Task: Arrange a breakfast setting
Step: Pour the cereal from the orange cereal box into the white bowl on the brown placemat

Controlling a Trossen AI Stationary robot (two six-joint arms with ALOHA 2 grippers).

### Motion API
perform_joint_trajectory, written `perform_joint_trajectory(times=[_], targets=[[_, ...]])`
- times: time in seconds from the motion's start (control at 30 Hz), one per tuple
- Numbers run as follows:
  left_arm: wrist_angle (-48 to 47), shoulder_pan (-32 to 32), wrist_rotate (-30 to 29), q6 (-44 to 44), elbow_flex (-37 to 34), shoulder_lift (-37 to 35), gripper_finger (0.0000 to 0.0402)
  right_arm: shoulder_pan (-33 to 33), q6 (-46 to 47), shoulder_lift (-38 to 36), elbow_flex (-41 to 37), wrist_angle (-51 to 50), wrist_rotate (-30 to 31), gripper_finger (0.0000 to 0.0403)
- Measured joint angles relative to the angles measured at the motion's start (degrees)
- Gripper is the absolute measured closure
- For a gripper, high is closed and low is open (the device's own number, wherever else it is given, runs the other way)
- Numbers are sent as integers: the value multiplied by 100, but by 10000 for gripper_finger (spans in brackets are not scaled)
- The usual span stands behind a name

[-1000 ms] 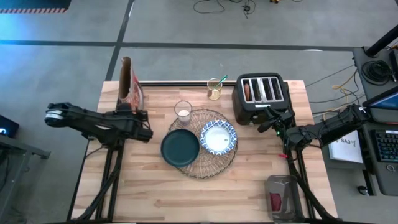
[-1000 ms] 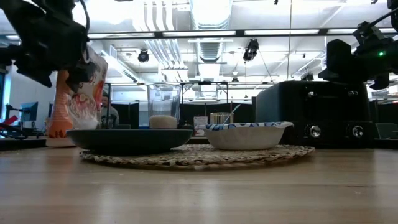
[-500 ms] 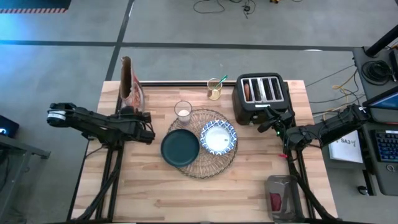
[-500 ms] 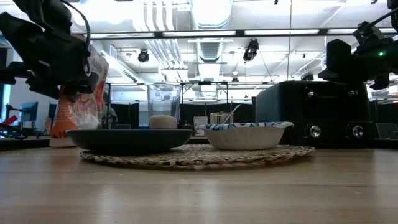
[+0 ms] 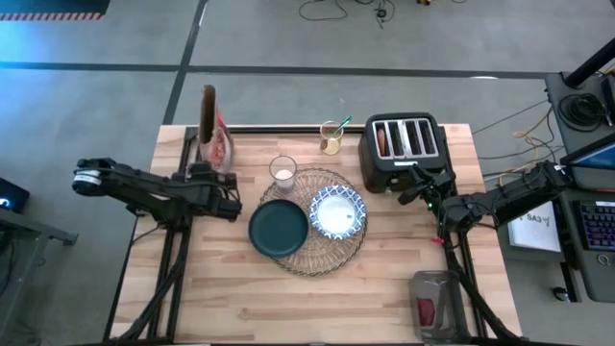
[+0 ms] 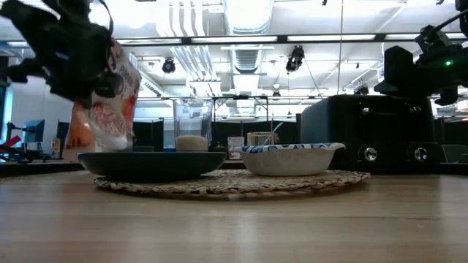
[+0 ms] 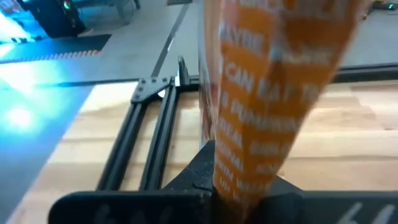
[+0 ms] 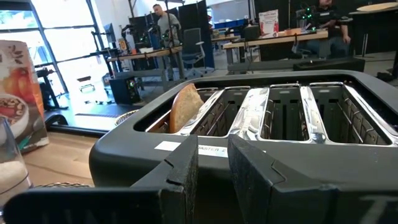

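A dark teal plate [image 5: 279, 228] and a blue-and-white bowl [image 5: 337, 212] rest on the round woven placemat [image 5: 322, 252] at mid-table. A small glass [image 5: 282, 171] stands at the mat's far-left rim. At the far left stands an orange printed bag [image 5: 213, 133], tilted in the low view [image 6: 111, 109]. My left gripper [image 5: 220, 175] is shut on it, just on its near side. My right gripper [image 5: 420, 188] hovers beside the black toaster [image 5: 404, 144], its fingers [image 8: 184, 177] a narrow gap apart with nothing between them. My left gripper pinches the bag's near side edge [image 7: 239, 168] between its two fingers, high up on the bag. The fingers come from the table's near-left side, slanting slightly down. The bag stands tilted. The plate hides its bottom in the low view, so whether it rests on the table does not show.
A toaster with a slice of bread in one slot [image 8: 185, 106] stands at the far right. A small cup with a green stick [image 5: 332, 136] sits at the far edge. A dark tray [image 5: 437, 306] lies at the near right corner. Bare wood lies along the near side.
My left gripper has shut on the bag's near edge. The bag has turned nearly edge-on to the high camera and shifted a little toward the table's right. In the low view it now leans toward the glass.
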Motion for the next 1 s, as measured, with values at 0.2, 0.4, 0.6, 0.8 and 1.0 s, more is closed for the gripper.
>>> perform_joint_trajectory(times=[0.2, 0.4, 0.6, 0.8, 1.0], targets=[[-806, -108, -245, 183, 777, 0, 401, 2, 0, 0, 0, 0, 0, 323], [-1117, -325, -484, 1136, 1856, -50, 401, 0, 0, 0, 0, 0, 0, 323], [-1125, -491, -708, 2130, 2842, -79, 402, 2, 0, 0, 0, -1, 0, 323], [-1125, -751, -897, 2921, 3787, -50, 402, 1, 0, 0, 0, -1, 0, 323], [-1129, -1084, -809, 3749, 4702, 148, 401, 2, 0, 0, 0, 1, 0, 323]])
